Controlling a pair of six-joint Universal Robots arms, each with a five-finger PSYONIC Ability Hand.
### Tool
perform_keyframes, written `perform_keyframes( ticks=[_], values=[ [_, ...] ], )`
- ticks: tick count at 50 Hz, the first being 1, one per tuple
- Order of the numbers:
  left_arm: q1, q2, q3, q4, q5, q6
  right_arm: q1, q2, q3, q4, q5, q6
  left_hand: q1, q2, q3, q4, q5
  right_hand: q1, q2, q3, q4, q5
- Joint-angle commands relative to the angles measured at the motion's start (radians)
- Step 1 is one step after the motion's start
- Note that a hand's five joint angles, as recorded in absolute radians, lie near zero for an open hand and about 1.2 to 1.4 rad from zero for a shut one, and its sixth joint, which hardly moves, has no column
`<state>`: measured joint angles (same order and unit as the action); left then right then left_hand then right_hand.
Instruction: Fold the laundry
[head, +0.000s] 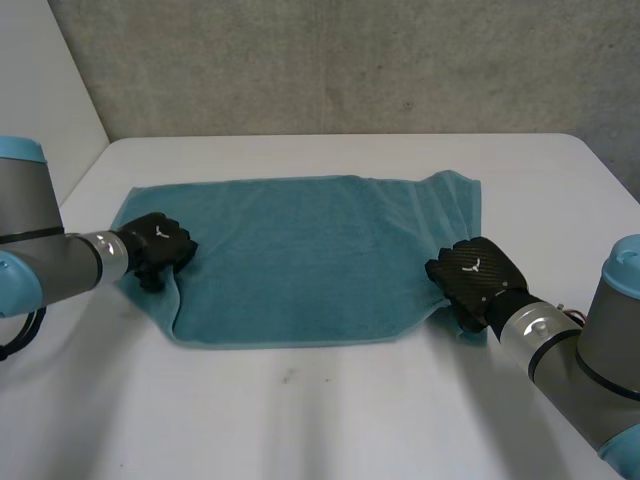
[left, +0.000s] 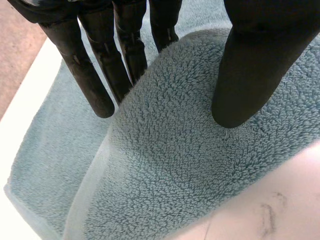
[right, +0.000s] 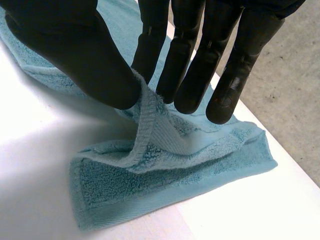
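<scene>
White table (head: 330, 420), a teal towel (head: 300, 260) flat across its middle.

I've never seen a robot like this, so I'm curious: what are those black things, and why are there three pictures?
This is a robot with two arms at a white table. The black things are its hands. One picture comes from a camera behind the arms, looking down. There the left hand is at the left edge of a teal towel, and the right hand is at its right edge, near the front corner. The other two pictures come from small cameras on each wrist, looking along the hand. Close up, each hand pinches a raised fold of towel between its thumb and fingers. The rest of the towel lies flat.
</scene>
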<state>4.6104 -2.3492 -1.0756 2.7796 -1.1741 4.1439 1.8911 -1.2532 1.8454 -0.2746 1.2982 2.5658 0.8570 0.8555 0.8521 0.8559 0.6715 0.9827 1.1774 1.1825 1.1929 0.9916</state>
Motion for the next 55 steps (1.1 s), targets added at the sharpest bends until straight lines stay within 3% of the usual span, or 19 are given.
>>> perform_keyframes(
  ticks=[1, 8, 13, 27, 28, 29, 31, 32, 35, 44, 55],
  values=[
    [-0.001, 0.091, -0.107, 0.093, -0.001, -0.001, -0.001, 0.000, -0.002, 0.000, 0.004, -0.001, 0.140, 0.142, 0.145, 0.142, 0.151, 0.414, 0.219, 0.214, 0.203, 0.230],
    [0.015, 0.140, -0.184, 0.135, -0.016, 0.001, -0.001, 0.000, -0.003, 0.000, 0.007, -0.001, 0.214, 0.215, 0.218, 0.215, 0.225, 0.414, 0.219, 0.214, 0.203, 0.230],
    [0.066, 0.197, -0.259, 0.138, -0.059, 0.002, -0.007, 0.000, -0.012, 0.009, 0.012, -0.001, 0.538, 0.540, 0.543, 0.539, 0.549, 0.414, 0.219, 0.214, 0.203, 0.230],
    [0.160, 0.485, -0.616, 0.202, -0.076, -0.030, -0.029, -0.005, -0.098, 0.198, 0.018, 0.016, 0.539, 0.541, 0.544, 0.540, 0.550, 0.414, 0.219, 0.214, 0.203, 0.230],
    [0.160, 0.498, -0.635, 0.224, -0.076, -0.037, -0.036, -0.005, -0.101, 0.207, 0.016, 0.020, 0.539, 0.541, 0.544, 0.540, 0.550, 0.310, 0.115, 0.110, 0.100, 0.127],
    [0.160, 0.516, -0.664, 0.260, -0.076, -0.054, -0.052, -0.006, -0.103, 0.215, 0.013, 0.030, 0.539, 0.541, 0.544, 0.540, 0.550, 0.018, -0.176, -0.182, -0.192, -0.165],
    [0.162, 0.522, -0.675, 0.281, -0.078, -0.065, -0.069, -0.008, -0.103, 0.216, 0.018, 0.077, 0.539, 0.541, 0.544, 0.540, 0.550, -0.227, -0.421, -0.427, -0.437, -0.410],
    [0.165, 0.537, -0.693, 0.326, -0.082, -0.094, -0.069, -0.008, -0.103, 0.216, 0.018, 0.077, 0.539, 0.541, 0.544, 0.540, 0.550, -0.228, -0.423, -0.428, -0.439, -0.412],
    [0.174, 0.553, -0.701, 0.357, -0.087, -0.128, -0.105, -0.014, -0.103, 0.229, 0.015, 0.212, 0.539, 0.541, 0.544, 0.540, 0.550, -0.515, -0.710, -0.715, -0.726, -0.699],
    [0.246, 0.557, -0.692, 0.422, -0.150, -0.165, -0.231, -0.107, -0.057, 0.229, -0.013, 0.500, 0.539, 0.541, 0.544, 0.540, 0.550, -0.531, -0.725, -0.731, -0.741, -0.714],
    [0.262, 0.557, -0.698, 0.509, -0.153, -0.211, -0.227, -0.104, 0.028, 0.227, -0.033, 0.475, 0.539, 0.541, 0.544, 0.540, 0.550, -0.513, -0.708, -0.713, -0.723, -0.697]
  ],
)
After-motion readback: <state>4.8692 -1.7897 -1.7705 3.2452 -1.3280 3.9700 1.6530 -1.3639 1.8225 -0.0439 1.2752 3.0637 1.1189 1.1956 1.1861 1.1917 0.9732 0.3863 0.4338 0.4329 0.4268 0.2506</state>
